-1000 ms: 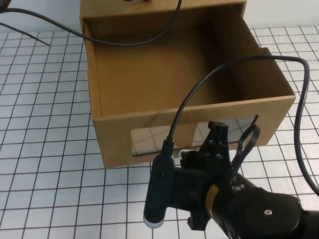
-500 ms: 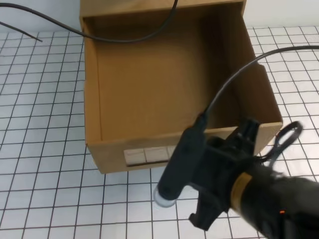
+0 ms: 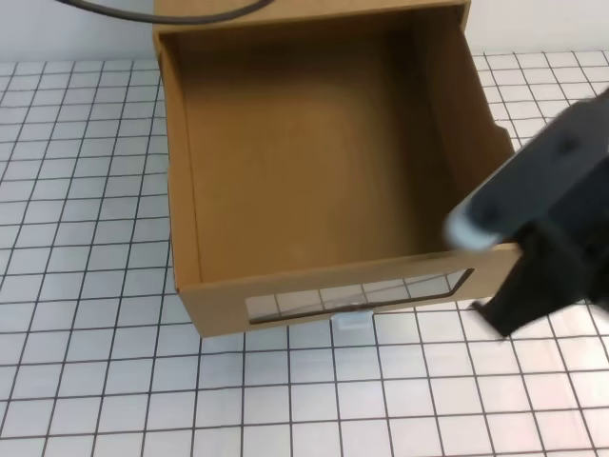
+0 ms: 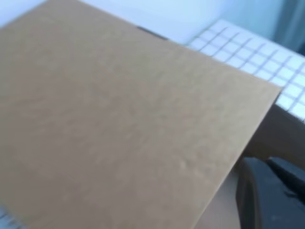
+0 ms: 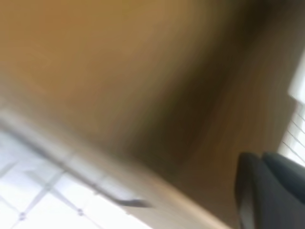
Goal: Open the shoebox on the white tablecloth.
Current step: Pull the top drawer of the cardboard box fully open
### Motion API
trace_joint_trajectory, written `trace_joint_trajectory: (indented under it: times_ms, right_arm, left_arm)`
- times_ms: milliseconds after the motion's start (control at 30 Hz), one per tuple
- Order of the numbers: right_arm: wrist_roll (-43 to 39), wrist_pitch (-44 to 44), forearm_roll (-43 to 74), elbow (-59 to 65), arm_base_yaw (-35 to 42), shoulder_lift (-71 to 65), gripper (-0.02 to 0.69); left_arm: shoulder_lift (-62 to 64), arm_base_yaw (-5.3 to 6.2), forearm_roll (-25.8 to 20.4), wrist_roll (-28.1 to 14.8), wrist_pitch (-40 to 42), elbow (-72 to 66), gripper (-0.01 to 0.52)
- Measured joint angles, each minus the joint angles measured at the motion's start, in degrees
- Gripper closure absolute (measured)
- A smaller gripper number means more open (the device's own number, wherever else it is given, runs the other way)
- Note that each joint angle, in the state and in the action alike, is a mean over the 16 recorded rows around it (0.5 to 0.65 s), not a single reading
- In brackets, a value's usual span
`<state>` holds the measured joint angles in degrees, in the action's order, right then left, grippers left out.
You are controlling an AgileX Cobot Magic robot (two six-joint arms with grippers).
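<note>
The brown shoebox (image 3: 314, 162) stands on the white gridded tablecloth (image 3: 86, 286) with its drawer pulled out towards me, open and bare inside. Its front has a clear window (image 3: 357, 293) with a small white handle (image 3: 350, 320) below it. My right gripper (image 3: 504, 307) is a blurred dark shape by the drawer's front right corner, off the handle. In the right wrist view its dark fingers (image 5: 271, 191) show over blurred cardboard. The left wrist view shows the box's flat brown top (image 4: 119, 119) close up and two dark fingers (image 4: 267, 195). Neither gripper's state shows.
A black cable (image 3: 190, 9) crosses the box's top edge at the back. The right arm's camera body (image 3: 533, 181) hangs over the drawer's right wall. Gridded cloth lies to the left of and in front of the box.
My right arm has swung from in front of the drawer's window out to its right side and blurred. The handle and window now show. The cable has moved up and back.
</note>
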<state>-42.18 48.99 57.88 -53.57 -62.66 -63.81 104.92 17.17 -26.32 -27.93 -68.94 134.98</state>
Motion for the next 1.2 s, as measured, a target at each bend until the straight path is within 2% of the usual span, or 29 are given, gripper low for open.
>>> trace_joint_trajectory:
  times_ms: [233,467,633,833,1000,1200]
  right_arm:
    - [1.6,-2.4,-6.5,0.0,14.3,4.4,0.674]
    - [6.3,-8.0,-16.2,1.1,27.8,10.1,0.677]
    - [8.6,-12.6,-21.1,3.8,33.0,15.5,0.678]
    - [8.9,-17.4,-23.5,8.8,34.8,22.2,0.678]
    - [8.1,-20.1,-24.0,13.0,34.9,25.9,0.678]
    - [7.0,-22.4,-24.5,16.6,34.9,27.5,0.678]
  left_arm:
    - [-11.7,0.00,9.0,2.4,2.7,-9.9,0.519]
    - [-31.4,0.00,14.8,3.6,18.6,-36.4,0.519]
    - [-48.5,0.00,15.7,3.9,35.9,-61.5,0.519]
    - [-67.2,0.00,15.2,4.4,54.2,-88.9,0.519]
    - [-78.8,0.00,14.7,5.5,62.8,-105.8,0.519]
    - [-86.4,0.00,14.4,8.2,66.9,-120.2,0.519]
